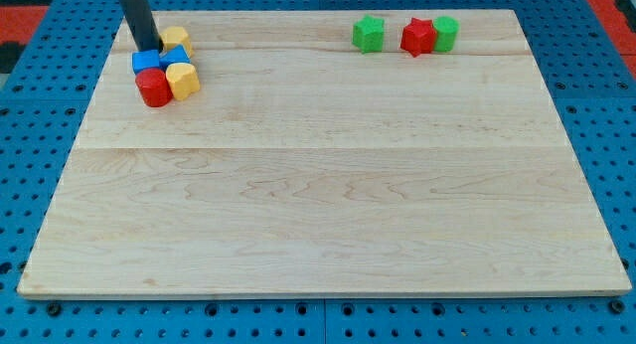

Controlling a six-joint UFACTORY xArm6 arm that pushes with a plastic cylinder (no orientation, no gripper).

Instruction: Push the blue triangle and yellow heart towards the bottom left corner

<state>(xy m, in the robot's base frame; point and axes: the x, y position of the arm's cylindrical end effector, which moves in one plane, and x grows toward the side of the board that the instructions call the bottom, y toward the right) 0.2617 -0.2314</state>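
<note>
A tight cluster of blocks sits near the board's top left corner. In it, a yellow heart (pixel 184 80) lies at the lower right, next to a red cylinder (pixel 154 88). A blue block (pixel 146 62) sits above the red cylinder. A second small blue piece (pixel 176 57), possibly the blue triangle, is wedged between the heart and another yellow block (pixel 176 37) above it. My tip (pixel 150 50) comes down from the view's top and rests at the blue block's upper edge, just left of the upper yellow block.
A green star (pixel 369 33), a red star (pixel 418 36) and a green block (pixel 446 33) stand in a row near the board's top edge, right of centre. The wooden board (pixel 318 205) lies on a blue pegboard surface.
</note>
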